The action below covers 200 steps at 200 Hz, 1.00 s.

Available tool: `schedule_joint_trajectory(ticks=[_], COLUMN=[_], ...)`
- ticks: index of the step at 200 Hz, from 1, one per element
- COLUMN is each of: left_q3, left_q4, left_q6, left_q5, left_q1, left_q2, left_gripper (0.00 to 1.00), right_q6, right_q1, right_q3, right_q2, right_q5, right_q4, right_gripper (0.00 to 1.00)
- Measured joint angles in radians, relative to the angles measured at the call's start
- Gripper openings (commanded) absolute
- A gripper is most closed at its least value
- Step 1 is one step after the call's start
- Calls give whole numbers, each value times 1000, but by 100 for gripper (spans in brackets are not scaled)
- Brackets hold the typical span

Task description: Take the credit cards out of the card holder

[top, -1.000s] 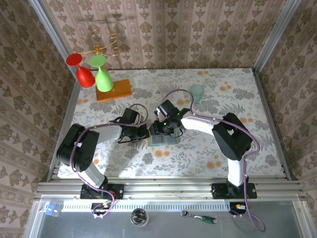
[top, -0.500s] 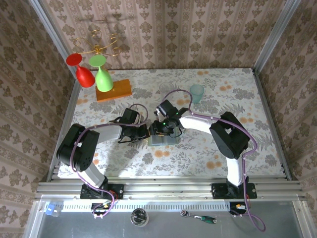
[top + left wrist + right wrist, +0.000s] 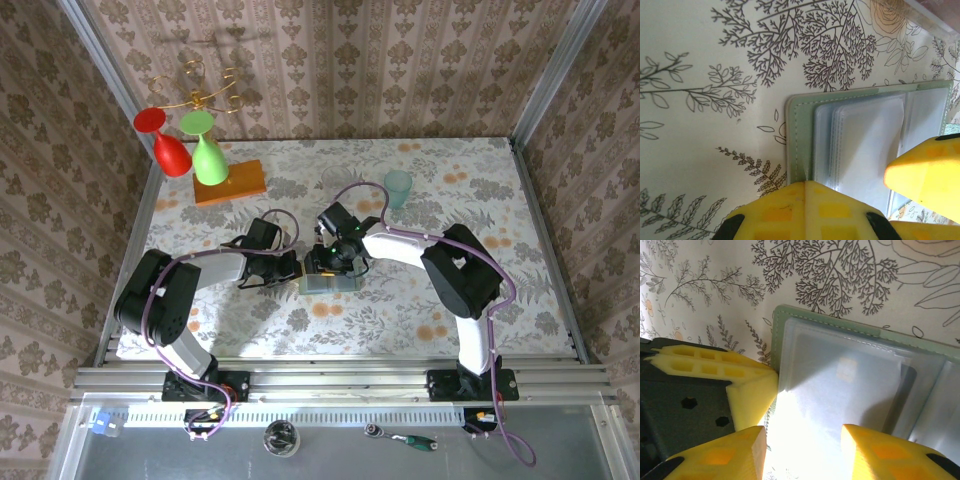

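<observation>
Judging progress from the card holder [image 3: 328, 283]: it lies opened flat on the floral table [image 3: 450, 300], both panels up, with its clear sleeves [image 3: 840, 370] exposed. A red card lies in a clear tray behind the card holder, and neither gripper carries one. On that evidence the extraction step has already produced a result, and the rest of the credit cards are left to remove.

A pale rectangle with a small lighter patch [image 3: 845, 368] shows through the front sleeve. Whether it is one of the credit cards cannot be told from the wrist views.

The left gripper [image 3: 805, 192] sits at the left edge of the card holder [image 3: 800, 130]. Its fingers are closed on the edge of the card holder, and the joined tip touches the stitched border. This reads as a pinning hold that keeps the card holder from sliding.

The right gripper [image 3: 802, 435] is above the sleeves of the card holder [image 3: 815, 317]. Its fingers stand partly apart, one on either side of the front sleeve, and grip nothing visible.

Work left, as a judgement:
1. Get a finger onto a card edge inside a sleeve.
2. Draw each card out.
3. Set it on the table clear of the card holder.
</observation>
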<state>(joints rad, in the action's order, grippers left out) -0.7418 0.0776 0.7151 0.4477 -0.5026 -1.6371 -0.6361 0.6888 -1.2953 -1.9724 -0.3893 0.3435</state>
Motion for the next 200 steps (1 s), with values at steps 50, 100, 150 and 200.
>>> schedule_joint_trajectory(ticks=[50, 100, 150, 200], left_q3=[0, 0, 0, -1], left_q4=[-1, -1, -1, 5], left_q6=[0, 0, 0, 0], left_q5=[1, 1, 0, 0], left_q1=[0, 0, 0, 0], left_q2=[-2, -2, -2, 31], left_gripper=[0, 0, 0, 5], right_q6=[-5, -16, -16, -21], right_q1=[-18, -37, -45, -52], right_q3=[4, 28, 43, 55], right_q2=[0, 8, 21, 24], right_q5=[20, 22, 22, 21], right_q4=[4, 4, 3, -6], right_gripper=[46, 46, 46, 46])
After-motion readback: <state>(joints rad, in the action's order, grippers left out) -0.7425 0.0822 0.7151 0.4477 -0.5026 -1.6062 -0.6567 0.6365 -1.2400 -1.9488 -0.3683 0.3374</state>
